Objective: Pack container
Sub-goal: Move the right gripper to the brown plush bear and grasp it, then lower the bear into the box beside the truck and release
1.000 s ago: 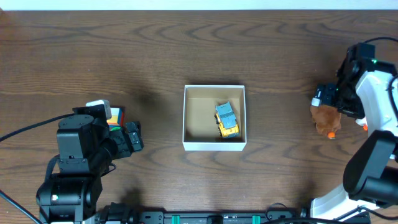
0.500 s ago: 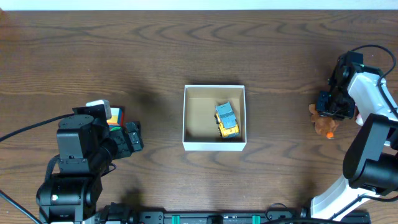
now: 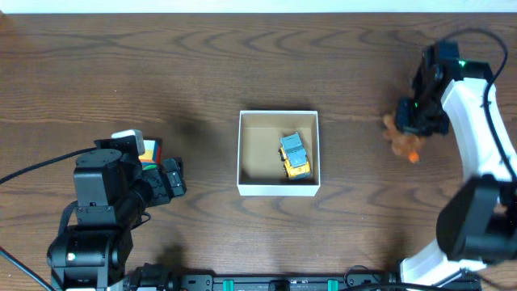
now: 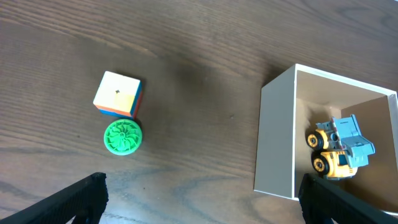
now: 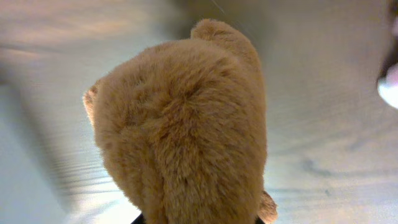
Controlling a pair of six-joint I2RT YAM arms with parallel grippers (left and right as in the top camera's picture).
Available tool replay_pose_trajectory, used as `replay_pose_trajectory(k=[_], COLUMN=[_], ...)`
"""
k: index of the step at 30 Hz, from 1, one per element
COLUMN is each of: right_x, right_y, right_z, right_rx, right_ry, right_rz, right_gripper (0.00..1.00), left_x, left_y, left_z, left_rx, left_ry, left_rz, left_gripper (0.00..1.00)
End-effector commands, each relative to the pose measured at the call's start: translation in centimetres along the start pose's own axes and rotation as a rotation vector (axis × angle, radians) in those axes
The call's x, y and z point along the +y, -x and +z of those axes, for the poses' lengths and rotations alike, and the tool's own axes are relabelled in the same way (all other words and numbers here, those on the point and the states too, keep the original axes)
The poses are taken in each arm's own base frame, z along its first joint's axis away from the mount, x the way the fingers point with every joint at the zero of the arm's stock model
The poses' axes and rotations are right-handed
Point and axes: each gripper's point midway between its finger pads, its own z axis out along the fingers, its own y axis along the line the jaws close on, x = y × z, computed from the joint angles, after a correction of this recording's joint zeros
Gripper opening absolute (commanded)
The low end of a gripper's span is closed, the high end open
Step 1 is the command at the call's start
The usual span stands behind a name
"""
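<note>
The container (image 3: 275, 188), a shallow white box with a tan floor, sits mid-table and holds a yellow and blue toy truck (image 3: 294, 155). My right gripper (image 3: 416, 121) is shut on a brown plush toy (image 3: 401, 139) with an orange foot, to the right of the box. In the right wrist view the plush toy (image 5: 186, 124) fills the frame and hides the fingers. My left gripper (image 4: 199, 208) stands open over bare wood, left of the container (image 4: 277, 140) and the truck (image 4: 339, 149). In the overhead view the left gripper (image 3: 174, 182) is at the left.
A small colour cube (image 4: 118, 94) and a green ridged disc (image 4: 122, 137) lie side by side on the wood left of the box. In the overhead view the left arm covers part of the cube (image 3: 150, 149). Dark wooden table all round.
The right gripper closed on the plush toy and carried it up and to the left, toward the box. The left arm, box and truck have not moved.
</note>
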Motion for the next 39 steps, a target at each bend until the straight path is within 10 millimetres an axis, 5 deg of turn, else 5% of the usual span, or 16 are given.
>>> replay_pose_trajectory(k=[1, 5, 8, 19, 29, 39], right_x=[5.9, 11.7, 15.8, 28.0, 29.5, 29.3], right_y=[0.5, -1.2, -3.3, -9.7, -10.9, -10.9], right_z=[-7.0, -10.3, -10.8, -7.7, -1.2, 0.5], right_rx=[-0.183, -0.264, -0.255, -0.188, -0.077, -0.059], right_ry=[0.175, 0.279, 0.328, 0.409, 0.291, 0.247], right_rz=[-0.003, -0.029, -0.083, -0.331, -0.311, -0.303], right_gripper=[0.02, 0.03, 0.04, 0.05, 0.05, 0.06], left_x=[-0.1, -0.1, -0.1, -0.1, -0.1, -0.1], left_y=[0.4, 0.4, 0.4, 0.1, 0.1, 0.1], left_z=[-0.3, -0.3, -0.3, -0.3, -0.3, -0.3], left_rx=[-0.008, -0.008, -0.008, 0.003, 0.003, 0.002], left_ry=[-0.006, -0.006, -0.006, -0.003, -0.003, -0.003], left_rz=[-0.004, -0.004, -0.004, -0.005, -0.005, -0.005], left_gripper=[0.98, 0.98, 0.98, 0.98, 0.98, 0.98])
